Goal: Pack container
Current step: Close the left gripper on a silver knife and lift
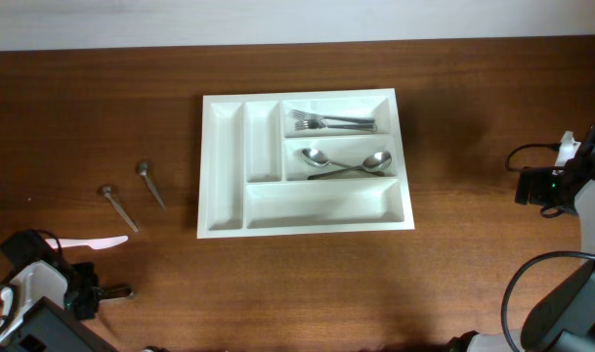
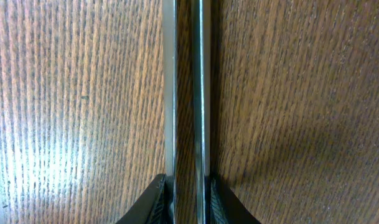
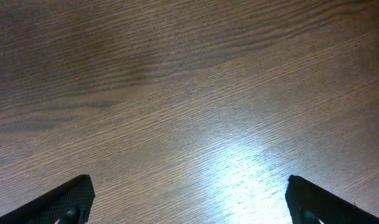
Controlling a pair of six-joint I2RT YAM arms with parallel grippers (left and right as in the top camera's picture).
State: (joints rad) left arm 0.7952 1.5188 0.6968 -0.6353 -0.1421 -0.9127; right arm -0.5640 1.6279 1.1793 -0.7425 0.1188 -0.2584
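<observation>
Overhead, the container (image 1: 321, 203) sits squarely in the middle of the surface (image 1: 453, 264), a white moulded tray with two narrow upright compartments on its left side and three long ones across. To my eye it is stiff but light plastic with thin walls and a smooth base, so it would likely skate on the wood if nudged. If it had to be moved, the outer rim along a long side looks the soundest place to pinch, keeping it level so the contents do not slide. Forks (image 1: 331, 122) lie in the top long compartment and two spoons (image 1: 346, 163) cross in the middle one; the bottom one and both upright ones are bare. Well to the left, two small metal utensils (image 1: 150, 183) lie loose beside each other, with a white plastic knife (image 1: 92, 242) nearer the front edge. Close by that, the left gripper (image 2: 188, 199) stands with its jaws narrow, pressed to either side of a slim steel utensil (image 2: 201, 93) lying flat on the wood. It is hard, thin and slick, the sort of thing that twists out of a pinch unless held near mid-handle. Far off at the right edge, the right gripper (image 3: 189, 199) hangs wide open over bare wood, holding nothing
</observation>
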